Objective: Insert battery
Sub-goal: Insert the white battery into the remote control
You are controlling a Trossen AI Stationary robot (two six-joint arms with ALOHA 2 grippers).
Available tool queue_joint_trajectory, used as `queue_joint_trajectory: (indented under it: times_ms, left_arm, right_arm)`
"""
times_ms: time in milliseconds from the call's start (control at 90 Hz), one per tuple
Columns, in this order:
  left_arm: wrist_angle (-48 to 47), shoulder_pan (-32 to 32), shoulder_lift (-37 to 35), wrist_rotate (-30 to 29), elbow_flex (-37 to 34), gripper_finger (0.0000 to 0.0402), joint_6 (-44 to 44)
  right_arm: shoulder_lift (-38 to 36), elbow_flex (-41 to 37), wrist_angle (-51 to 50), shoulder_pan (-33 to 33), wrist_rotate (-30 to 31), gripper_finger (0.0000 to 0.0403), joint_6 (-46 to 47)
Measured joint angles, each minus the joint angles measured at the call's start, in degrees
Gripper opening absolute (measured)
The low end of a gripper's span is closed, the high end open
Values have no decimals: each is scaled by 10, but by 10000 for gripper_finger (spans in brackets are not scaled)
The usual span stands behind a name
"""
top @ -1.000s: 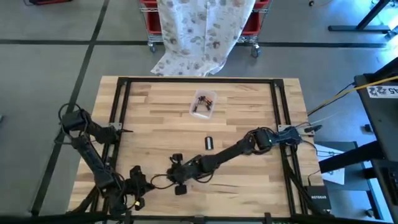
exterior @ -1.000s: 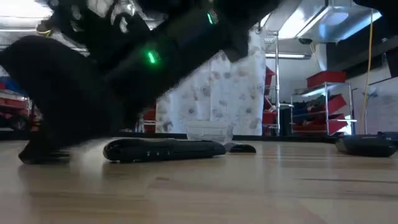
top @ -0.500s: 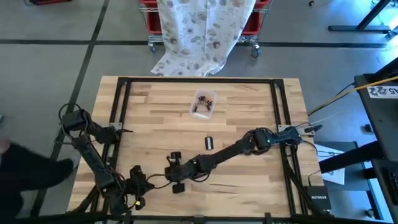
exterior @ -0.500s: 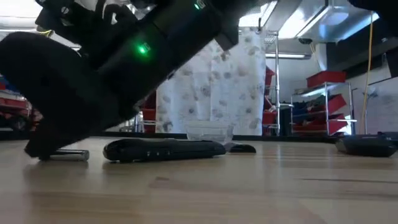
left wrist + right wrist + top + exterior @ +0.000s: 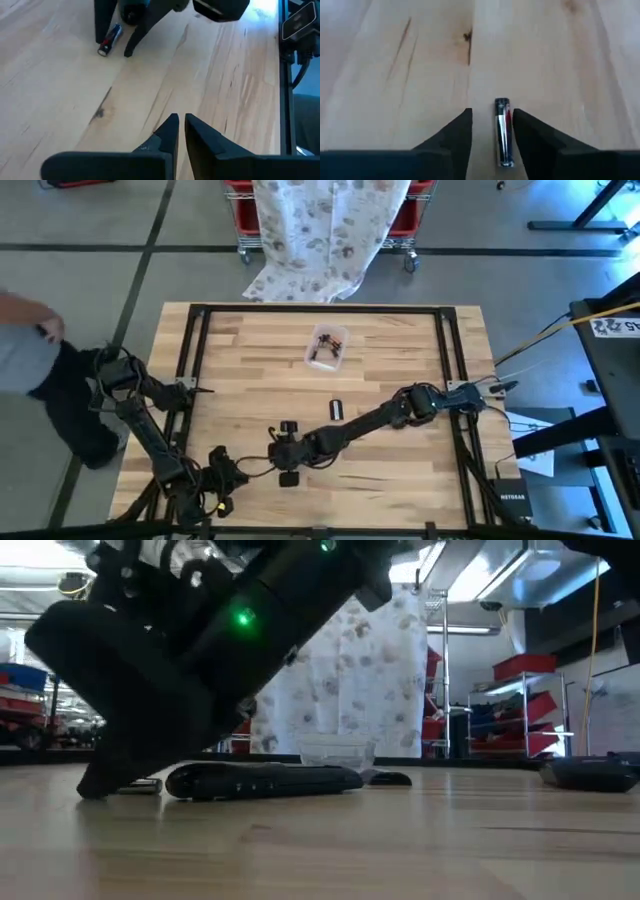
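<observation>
- So the right gripper point(image 5: 490, 125) is down at the tabletop point(image 5: 390, 350), in the near-middle of the table, stretched way over from the right edge. Its fingers point(image 5: 455, 135) are spread apart with the tips touching, or almost touching, the wood.
- The battery point(image 5: 503, 131) lies flat on the wood between those fingers, closer to one than the other. It's not clamped; there's visible wood on at least one side of it, so the gripper has hold of nothing.
- From the left wrist view you can see the same thing farther off: the battery point(image 5: 109, 40), with a red end, lying between the two dark finger tips of the right gripper point(image 5: 112, 42).
- In the low view the battery point(image 5: 140, 786) is a little silver stub just left of the remote point(image 5: 265, 780), which lies flat on the table.
- The left gripper point(image 5: 178, 131) is parked at the near-left corner, fingers nearly together with just a thin slit between them, holding nothing.
- Farther back there's a clear container point(image 5: 326, 346) with small dark bits in it, and a small black piece point(image 5: 336, 410) lies between it and the right arm.
- A person point(image 5: 35, 370) stands by the table's left edge.
</observation>
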Motion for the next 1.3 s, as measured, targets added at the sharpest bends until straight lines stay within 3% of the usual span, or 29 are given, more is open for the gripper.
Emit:
queue_joint_trajectory:
  times_ms: [144, 322, 611, 822, 1033, 1156, 1300]
  left_arm:
    - [0, 0, 0, 0, 0, 13, 0]
    - [0, 0, 0, 0, 0, 13, 2]
    - [5, -2, 2, -2, 0, 13, 2]
    - [23, -13, 18, -16, 0, 13, 5]
    - [38, -14, 30, -19, 0, 13, 19]
    - [38, -8, 30, -25, 0, 13, 30]
    - [39, 1, 30, -26, 0, 13, 41]
  right_arm:
    - [0, -34, 53, 1, -2, 16, -2]
    - [-13, -36, 74, 9, 15, 9, -31]
    - [-121, -40, -13, 44, 18, 2, -149]
    - [-215, -167, -40, 70, 26, 0, -147]
    - [-318, -366, 120, 47, 30, 0, -120]
    - [-338, -435, 269, 21, -26, 0, -114]
    - [-334, -497, 355, -6, -73, 0, -109]
